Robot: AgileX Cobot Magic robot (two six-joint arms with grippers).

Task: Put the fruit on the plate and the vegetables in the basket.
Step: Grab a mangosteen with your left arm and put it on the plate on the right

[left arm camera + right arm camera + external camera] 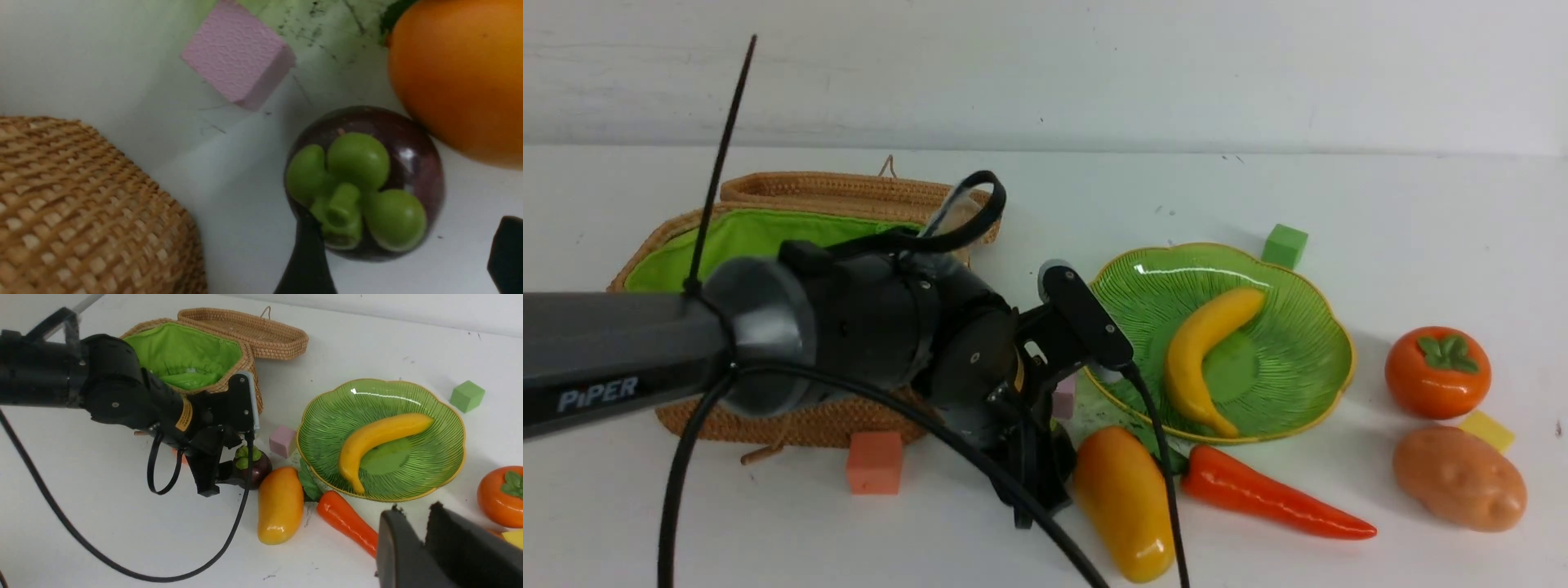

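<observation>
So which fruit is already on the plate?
The banana, lying across the green plate. The mango, mangosteen and persimmon sit on the table.

In the front view the left arm hides most of the mangosteen [249, 469] and covers the basket's [792, 425] near wall. The pink cube [1063, 396] peeks out only at the plate's [1331, 384] nine o'clock edge. In the right wrist view the potato is barely seen — the right gripper [421, 535] blocks it, and the persimmon [500, 496] is cut by the frame edge.
</observation>
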